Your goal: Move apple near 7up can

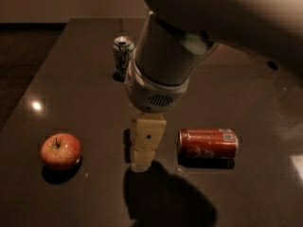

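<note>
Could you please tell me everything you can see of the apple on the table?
The apple is round, red with yellowish patches, glossy, with a short dark stem pointing up. It sits upright on the dark table, at lower left of the view, casting a shadow. Nothing touches it; the gripper hangs apart to its right.

Open tabletop (pixel 102 122) lies between the claw (pixel 141 164) and apple (pixel 60 150); red can (pixel 208 144) sits opposite.

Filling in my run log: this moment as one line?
gripper: between apple and red can | apple: not yet grasped | 7up can: upright, far side | red can: lying sideways
</note>
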Action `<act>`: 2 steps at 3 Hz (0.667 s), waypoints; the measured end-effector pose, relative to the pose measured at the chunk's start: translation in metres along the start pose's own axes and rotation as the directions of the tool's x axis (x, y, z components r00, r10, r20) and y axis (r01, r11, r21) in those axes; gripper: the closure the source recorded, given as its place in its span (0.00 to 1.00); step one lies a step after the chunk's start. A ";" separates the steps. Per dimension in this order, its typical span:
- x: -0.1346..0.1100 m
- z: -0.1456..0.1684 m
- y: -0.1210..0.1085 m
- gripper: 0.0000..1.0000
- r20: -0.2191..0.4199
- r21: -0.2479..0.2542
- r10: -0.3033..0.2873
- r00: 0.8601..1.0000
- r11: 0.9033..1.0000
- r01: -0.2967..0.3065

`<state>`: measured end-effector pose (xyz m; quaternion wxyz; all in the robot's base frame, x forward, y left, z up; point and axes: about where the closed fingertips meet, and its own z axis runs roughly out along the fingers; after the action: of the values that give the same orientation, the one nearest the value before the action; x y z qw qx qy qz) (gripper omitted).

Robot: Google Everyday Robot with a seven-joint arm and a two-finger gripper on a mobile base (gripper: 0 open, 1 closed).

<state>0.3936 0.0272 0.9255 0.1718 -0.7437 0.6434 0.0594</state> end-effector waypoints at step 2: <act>-0.063 0.059 0.011 0.00 0.050 -0.055 -0.051 0.997 0.997 0.054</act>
<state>0.3803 0.1041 0.8882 0.1676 -0.7633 0.6172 0.0910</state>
